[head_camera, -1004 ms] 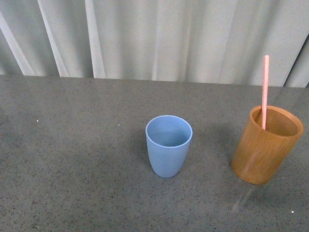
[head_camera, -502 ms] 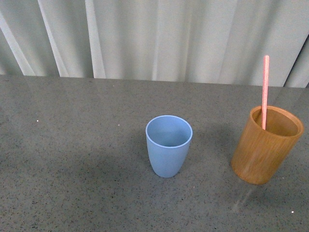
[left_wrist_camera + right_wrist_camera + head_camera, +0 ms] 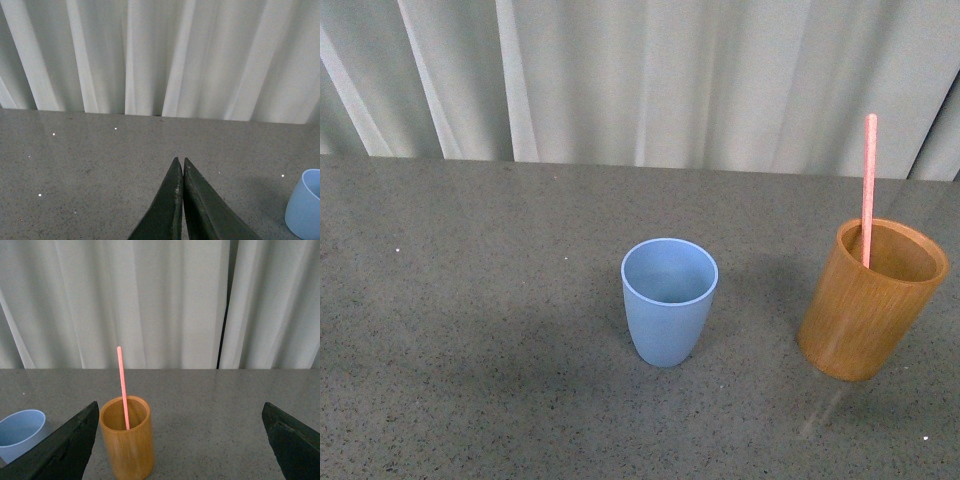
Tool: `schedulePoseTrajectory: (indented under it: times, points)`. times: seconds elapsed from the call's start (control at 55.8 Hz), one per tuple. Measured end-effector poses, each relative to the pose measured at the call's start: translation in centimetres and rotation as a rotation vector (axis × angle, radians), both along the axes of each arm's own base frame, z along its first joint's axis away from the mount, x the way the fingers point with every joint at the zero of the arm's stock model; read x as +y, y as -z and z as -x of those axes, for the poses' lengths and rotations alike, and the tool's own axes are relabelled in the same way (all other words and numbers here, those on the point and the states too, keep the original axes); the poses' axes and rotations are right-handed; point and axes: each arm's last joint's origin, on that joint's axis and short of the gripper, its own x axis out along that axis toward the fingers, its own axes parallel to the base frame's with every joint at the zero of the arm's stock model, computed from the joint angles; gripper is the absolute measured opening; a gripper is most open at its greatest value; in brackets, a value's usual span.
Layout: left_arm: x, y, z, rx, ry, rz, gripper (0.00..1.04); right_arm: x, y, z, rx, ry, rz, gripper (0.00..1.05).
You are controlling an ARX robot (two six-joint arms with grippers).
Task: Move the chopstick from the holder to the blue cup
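Note:
A single pink chopstick stands nearly upright in the orange-brown holder at the right of the grey table. The light-blue cup stands empty near the middle. Neither arm shows in the front view. In the right wrist view the holder with the chopstick sits just inside the wide open right gripper, close to one finger; the blue cup is off to the left, outside that finger. My left gripper is shut and empty above bare table, with the blue cup off to one side.
A grey speckled tabletop runs back to a white pleated curtain. Nothing else stands on the table.

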Motion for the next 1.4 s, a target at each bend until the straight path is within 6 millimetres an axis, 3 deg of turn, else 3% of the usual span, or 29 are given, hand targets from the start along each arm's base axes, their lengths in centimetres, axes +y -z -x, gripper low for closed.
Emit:
schedulePoseTrajectory:
  times: [1.399]
  points:
    - [0.0, 0.1, 3.7, -0.002, 0.000, 0.000, 0.04, 0.0, 0.0, 0.0, 0.000, 0.000, 0.000, 0.95]
